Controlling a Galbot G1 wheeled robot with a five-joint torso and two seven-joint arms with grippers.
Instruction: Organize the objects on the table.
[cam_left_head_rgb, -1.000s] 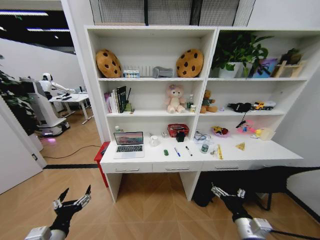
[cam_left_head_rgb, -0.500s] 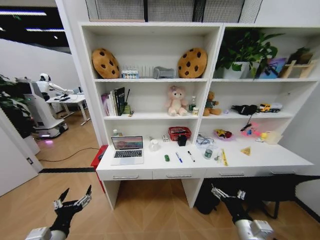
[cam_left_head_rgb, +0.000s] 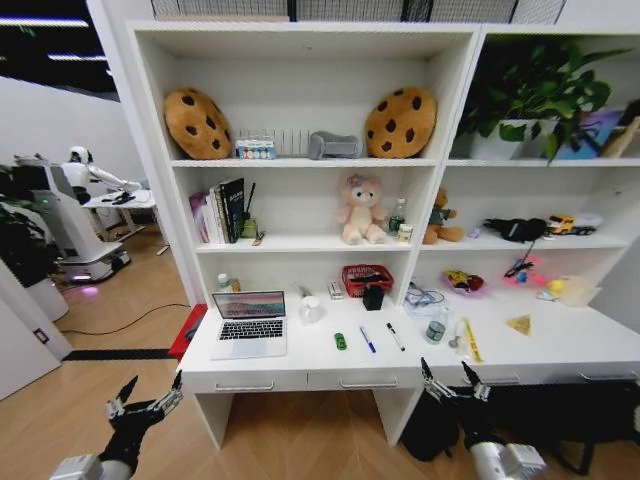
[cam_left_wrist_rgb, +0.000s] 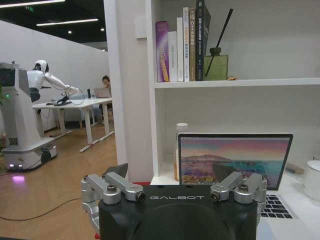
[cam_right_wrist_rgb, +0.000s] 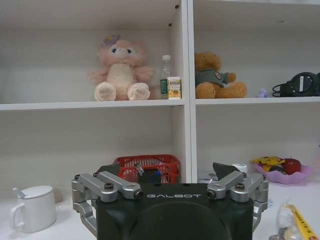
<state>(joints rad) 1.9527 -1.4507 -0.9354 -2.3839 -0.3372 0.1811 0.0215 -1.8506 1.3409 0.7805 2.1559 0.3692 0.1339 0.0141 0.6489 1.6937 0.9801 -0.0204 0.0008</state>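
- The long white worktop (cam_left_head_rgb: 300, 352) stands under a white shelf unit (cam_left_head_rgb: 300, 165), and the task's small things lie spread along its top.
- The silver laptop (cam_left_head_rgb: 249, 323) sits open toward the worktop's left end, its screen lit; in the left wrist view the same laptop (cam_left_wrist_rgb: 235, 160) shows beyond that gripper.
- The tiny green toy car (cam_left_head_rgb: 340, 341) lies near the front edge, right of the laptop.
- The blue pen (cam_left_head_rgb: 367, 339) lies just right of the car, and the black pen (cam_left_head_rgb: 396, 336) beside it, both slanted.
- The white-capped bottle (cam_left_head_rgb: 434, 331) stands upright to the right of the pens.
- A white mug (cam_left_head_rgb: 310, 310) and a red basket (cam_left_head_rgb: 366, 279) stand farther back on the worktop.
- The left gripper (cam_left_head_rgb: 146, 401) is held higher than the worktop, in front of the worktop's left end, fingers spread wide and holding nothing.
- The right gripper (cam_left_head_rgb: 456, 385) is held high before the worktop's front edge, its fingers likewise apart and empty.
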